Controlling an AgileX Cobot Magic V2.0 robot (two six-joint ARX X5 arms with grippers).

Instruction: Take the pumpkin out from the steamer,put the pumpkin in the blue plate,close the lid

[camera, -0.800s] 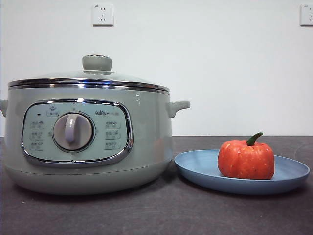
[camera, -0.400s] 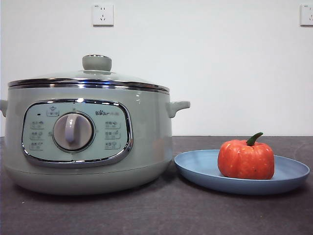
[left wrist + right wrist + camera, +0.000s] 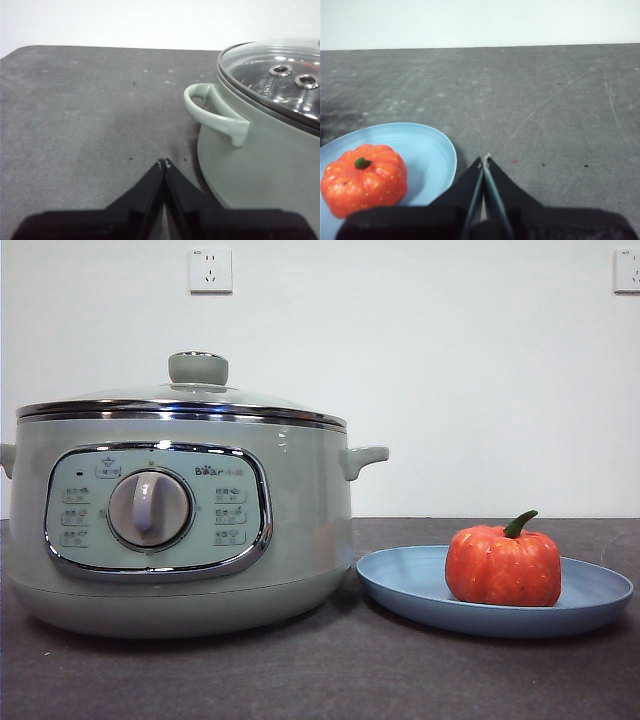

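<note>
Steamer (image 3: 180, 530) is set on the table (image 3: 330, 680), at left in the front view. Lid (image 3: 185, 400) is seated on the steamer rim, knob (image 3: 198, 368) on top at centre. Blue plate (image 3: 420, 585) is placed to the right of the steamer, just beside its base; contact cannot be confirmed. Pumpkin (image 3: 503, 565) is stood upright on the blue plate, right of plate centre. Wall sockets (image 3: 210, 270) are mounted on the wall behind, one above the steamer, one at the far right. Left gripper (image 3: 164, 163) is held over bare table beside the steamer's side handle (image 3: 212, 112), clear of it. Right gripper (image 3: 484, 160) is held just beside the blue plate's rim, away from the pumpkin.
</note>
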